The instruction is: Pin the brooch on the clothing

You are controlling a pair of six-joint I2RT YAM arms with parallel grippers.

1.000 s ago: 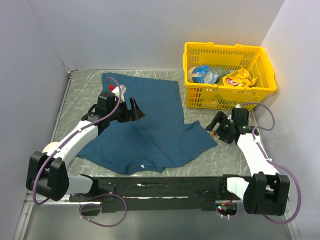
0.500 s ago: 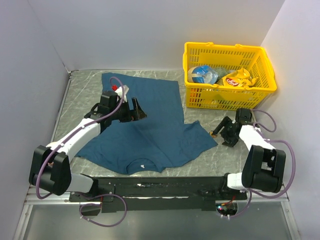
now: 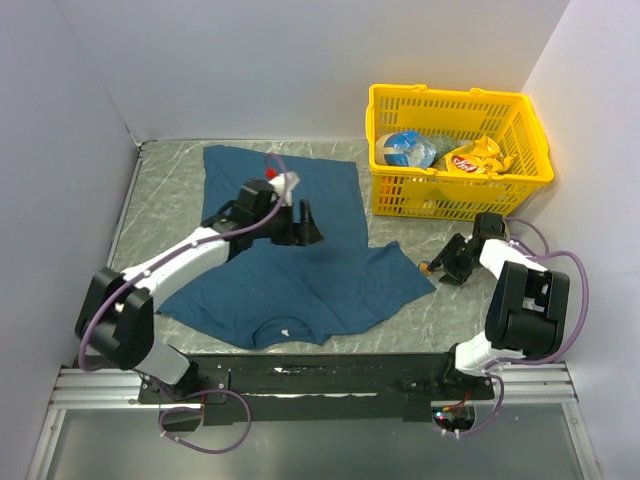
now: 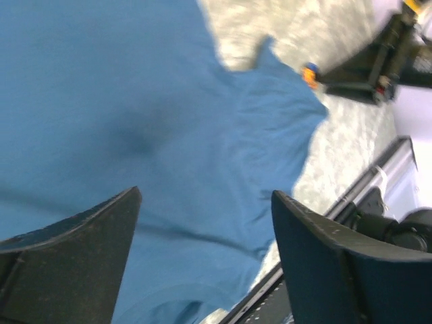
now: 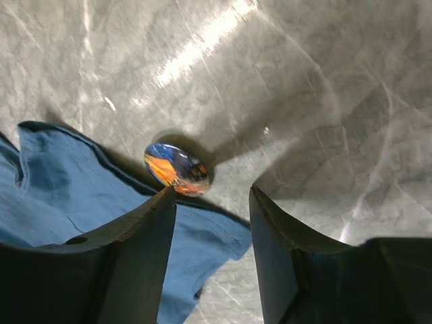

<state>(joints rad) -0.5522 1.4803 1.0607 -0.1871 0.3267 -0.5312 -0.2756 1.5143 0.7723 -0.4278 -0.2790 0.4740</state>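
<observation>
1. The clothing (image 3: 300, 275), a teal-blue T-shirt, lay spread flat on the grey marbled desk (image 3: 160, 190), its white neck label (image 3: 287, 332) toward the arm bases.
2. The brooch (image 5: 177, 169), an orange and blue oval, rested on the bare desk just beside the edge of the shirt's right sleeve. Contact with the fabric could not be confirmed.
3. The right claw (image 5: 212, 196) was low over the desk with its jaws apart. The brooch sat just beyond the tips, nearer the left-hand finger (image 5: 135, 236) in the wrist view, and was not clamped.
4. The left claw (image 4: 206, 196) was above the middle of the shirt, jaws wide apart with nothing between them.
5. A yellow basket (image 3: 450, 92) holding packets stood at the far right corner, just beside the shirt.
</observation>
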